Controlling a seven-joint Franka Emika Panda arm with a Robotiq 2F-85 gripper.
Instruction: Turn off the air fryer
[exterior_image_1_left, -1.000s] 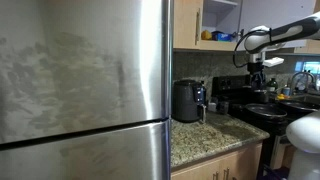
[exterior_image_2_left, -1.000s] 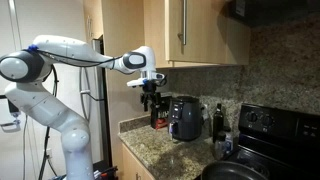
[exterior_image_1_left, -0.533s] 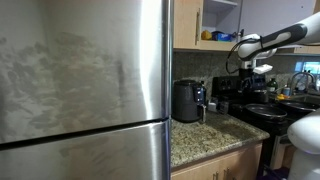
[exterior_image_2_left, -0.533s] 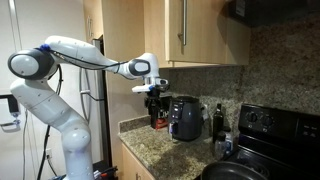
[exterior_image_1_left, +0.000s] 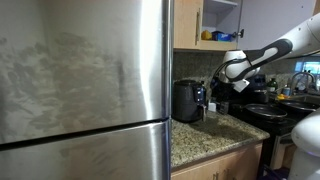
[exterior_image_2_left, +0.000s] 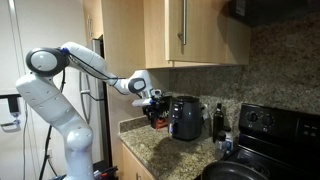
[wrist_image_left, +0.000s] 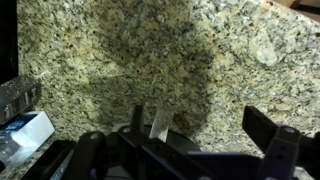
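One air fryer (exterior_image_2_left: 185, 118), one stove (exterior_image_2_left: 268, 128), one refrigerator (exterior_image_1_left: 85, 90).

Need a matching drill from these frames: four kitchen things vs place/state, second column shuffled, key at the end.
1. air fryer
2. gripper
3. fridge
4. stove

a. steel, fills the near foreground of an exterior view
b. sits on the granite counter
c. open, in the air beside the air fryer
d. black, at the counter's end

Pairs: 1-b, 2-c, 3-a, 4-d
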